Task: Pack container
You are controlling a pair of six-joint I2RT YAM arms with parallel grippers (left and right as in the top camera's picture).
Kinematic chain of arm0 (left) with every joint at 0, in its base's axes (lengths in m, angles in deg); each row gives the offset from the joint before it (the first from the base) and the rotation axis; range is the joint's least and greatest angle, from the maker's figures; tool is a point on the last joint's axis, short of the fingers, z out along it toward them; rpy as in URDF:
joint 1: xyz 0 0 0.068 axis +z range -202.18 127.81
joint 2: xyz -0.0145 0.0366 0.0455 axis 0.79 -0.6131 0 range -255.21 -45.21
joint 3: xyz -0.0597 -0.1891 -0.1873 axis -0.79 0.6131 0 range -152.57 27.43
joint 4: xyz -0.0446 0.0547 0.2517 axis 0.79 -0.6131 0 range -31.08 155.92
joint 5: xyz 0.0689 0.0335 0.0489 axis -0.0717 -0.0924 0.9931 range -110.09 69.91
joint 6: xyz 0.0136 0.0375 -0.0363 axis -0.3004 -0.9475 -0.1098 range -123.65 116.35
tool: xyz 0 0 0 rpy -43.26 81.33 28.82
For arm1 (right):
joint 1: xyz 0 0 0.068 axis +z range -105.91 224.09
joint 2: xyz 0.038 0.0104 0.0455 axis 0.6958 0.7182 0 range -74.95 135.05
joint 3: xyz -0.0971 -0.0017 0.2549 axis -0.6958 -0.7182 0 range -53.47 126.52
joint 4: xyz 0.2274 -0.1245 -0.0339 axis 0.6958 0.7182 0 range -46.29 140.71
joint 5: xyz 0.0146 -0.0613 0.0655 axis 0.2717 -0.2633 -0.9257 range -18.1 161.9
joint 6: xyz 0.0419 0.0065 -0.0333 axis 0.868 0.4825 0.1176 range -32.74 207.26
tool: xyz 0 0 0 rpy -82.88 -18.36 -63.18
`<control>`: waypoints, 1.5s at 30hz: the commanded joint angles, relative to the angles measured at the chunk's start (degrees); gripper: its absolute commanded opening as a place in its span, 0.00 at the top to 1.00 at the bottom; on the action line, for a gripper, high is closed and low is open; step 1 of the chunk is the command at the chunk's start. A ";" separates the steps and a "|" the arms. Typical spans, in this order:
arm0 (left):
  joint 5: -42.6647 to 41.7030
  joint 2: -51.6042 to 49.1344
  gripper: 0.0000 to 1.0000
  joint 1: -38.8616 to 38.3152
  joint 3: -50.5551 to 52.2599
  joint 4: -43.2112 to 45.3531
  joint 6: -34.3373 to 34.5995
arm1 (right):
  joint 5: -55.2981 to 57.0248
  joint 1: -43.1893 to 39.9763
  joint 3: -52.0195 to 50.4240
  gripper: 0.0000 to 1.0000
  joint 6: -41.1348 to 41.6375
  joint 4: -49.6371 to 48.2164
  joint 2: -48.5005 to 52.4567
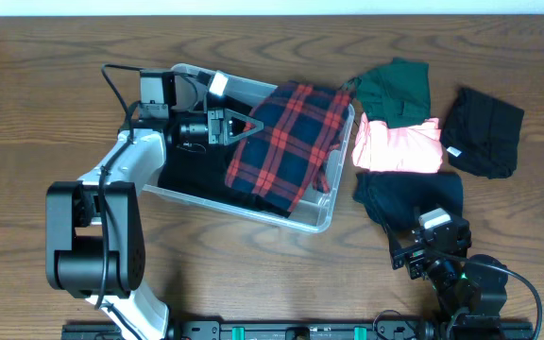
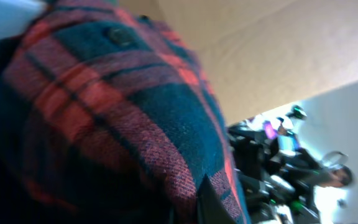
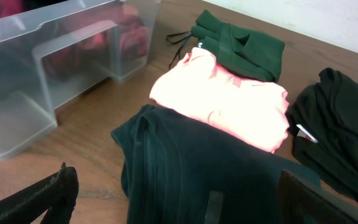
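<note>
The left pincer (image 1: 250, 124) pinched the plaid shirt (image 1: 286, 142) inside the clear container (image 1: 317, 219) — the right pincer (image 3: 179, 202) hung spread above a dark garment (image 3: 185, 162).

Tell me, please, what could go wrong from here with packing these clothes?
The plaid shirt, pinched by the left gripper, is bunched high against the right rim of the container; released now, a fold may hang outside. The pink garment overlaps the dark garment under the open right gripper, so pulling that could drag the pink one along.
</note>
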 commanded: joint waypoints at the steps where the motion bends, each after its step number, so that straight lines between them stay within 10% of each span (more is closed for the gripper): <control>1: 10.82 0.44 0.94 0.13 -0.09 -2.99 -5.68 | 0.15 -0.81 -0.13 0.01 0.61 0.07 -0.35; 9: 31.98 0.44 0.94 -2.08 -0.11 -22.51 -20.81 | 0.15 -0.81 -0.13 0.01 0.61 0.07 -0.35; 19: 53.05 0.70 0.94 -4.48 -0.13 -25.64 -15.78 | 0.15 -0.81 -0.13 0.01 0.61 0.07 -0.35; 22: 53.72 2.23 0.93 -5.05 -0.31 -25.90 -15.23 | 0.15 -0.81 -0.13 0.01 0.61 0.07 -0.35; 31: 54.01 18.05 0.45 -5.27 -5.90 -29.92 -14.05 | 0.15 -0.81 -0.13 0.01 0.61 0.07 -0.35; 45: 49.22 13.35 0.43 -16.02 -5.81 -14.49 -13.25 | 0.15 -0.81 -0.13 0.01 0.61 0.07 -0.35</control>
